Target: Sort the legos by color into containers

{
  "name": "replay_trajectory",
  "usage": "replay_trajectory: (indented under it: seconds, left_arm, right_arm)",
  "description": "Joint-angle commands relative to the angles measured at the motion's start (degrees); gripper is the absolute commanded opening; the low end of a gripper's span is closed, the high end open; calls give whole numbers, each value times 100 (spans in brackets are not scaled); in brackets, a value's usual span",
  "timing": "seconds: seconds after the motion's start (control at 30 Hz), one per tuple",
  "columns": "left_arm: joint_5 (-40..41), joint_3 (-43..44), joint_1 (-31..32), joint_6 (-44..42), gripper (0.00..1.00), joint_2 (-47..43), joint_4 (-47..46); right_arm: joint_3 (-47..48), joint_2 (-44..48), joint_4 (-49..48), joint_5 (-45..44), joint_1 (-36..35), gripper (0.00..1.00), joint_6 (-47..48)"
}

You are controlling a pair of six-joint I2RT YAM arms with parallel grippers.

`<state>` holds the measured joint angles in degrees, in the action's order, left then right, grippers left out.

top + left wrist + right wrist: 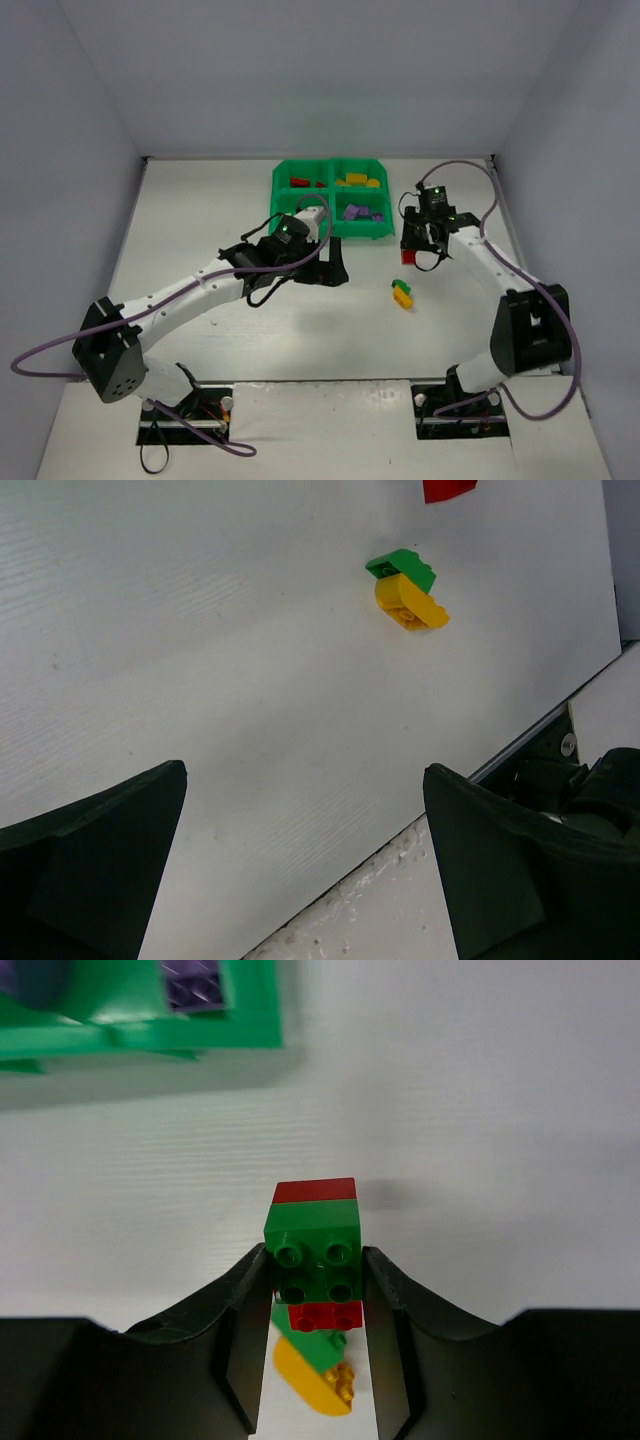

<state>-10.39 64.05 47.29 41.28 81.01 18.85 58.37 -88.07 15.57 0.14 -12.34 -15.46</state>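
White counter (300, 330) carries a bright green plastic four-compartment tray (279, 195): red bricks (301, 182) far-left, yellow bricks (358, 181) far-right, purple bricks (356, 212) near-right; the near-left is mostly hidden behind the arm. Left fingers (100, 860) wide apart, empty. Right fingers (240, 1330) clamped on a stacked green-and-red studded brick (312, 1245) beside the tray. A joined green-and-yellow brick pair (402, 294) lies loose on the counter nearby.

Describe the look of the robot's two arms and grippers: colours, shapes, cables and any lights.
The left arm and right arm have white tubular links, black joints and chunky black base housings; the left housing is perforated. A purple cable loops along each arm. A small green light glows at each wrist. The left gripper and right gripper have matte black, wedge-shaped fingers.
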Motion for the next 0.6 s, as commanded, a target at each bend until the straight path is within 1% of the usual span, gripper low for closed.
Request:
replay_trajectory:
  seconds: [0.0, 0.03, 0.07, 0.1, 0.13, 0.17, 0.2, 0.23, 0.27, 0.33, 0.37, 0.4, 0.5, 0.57]
  left_arm:
    - [-383, 152, -96, -672, 97, -410, -837]
    - [-663, 125, -149, -830, 97, -454, -996]
    - [-814, 55, -228, -875, 97, -516, -1293]
    - [-972, 20, -324, -893, 97, -542, -1444]
    - [-1348, -6, -560, -867, 97, -551, -1602]
    - [-1569, -50, -702, -832, 97, -551, -1865]
    - [-1823, -85, -851, -771, 94, -543, -2129]
    - [-2374, -103, -1149, -596, 91, -490, -2314]
    - [-2597, -112, -1265, -507, 90, -464, -2620]
    - [-3080, -95, -1467, -357, 89, -402, -2938]
    - [-3187, -86, -1477, -383, 89, -393, -3018]
    - [-3267, -51, -1477, -497, 89, -402, -3062]
    - [-3504, 2, -1477, -533, 89, -411, -3300]
    - [-3636, 37, -1477, -577, 90, -385, -3344]
  right_arm:
    - [683, 1000, -142, 810, 47, 0, 254]
    - [737, 1090, -160, 1038, 65, 0, 280]
    - [833, 1160, -186, 1502, 74, 0, 350]
    - [877, 1274, -195, 1706, 74, 0, 377]
    - [913, 1327, -204, 1926, 82, 0, 395]
    - [939, 1371, -230, 2381, 91, 0, 430]
    - [957, 1433, -248, 2629, 91, 0, 448]
    - [957, 1468, -309, 2884, 126, 0, 456]
    - [940, 1486, -361, 3452, 153, 0, 457]
    - [852, 1512, -528, 4052, 223, 0, 439]
    - [808, 1521, -599, 4603, 232, 0, 369]
    - [712, 1539, -686, 4852, 232, 0, 325]
    - [492, 1635, -1326, 5555, 249, 0, -16]
    - [386, 1697, -1617, 5794, 249, 0, -245]
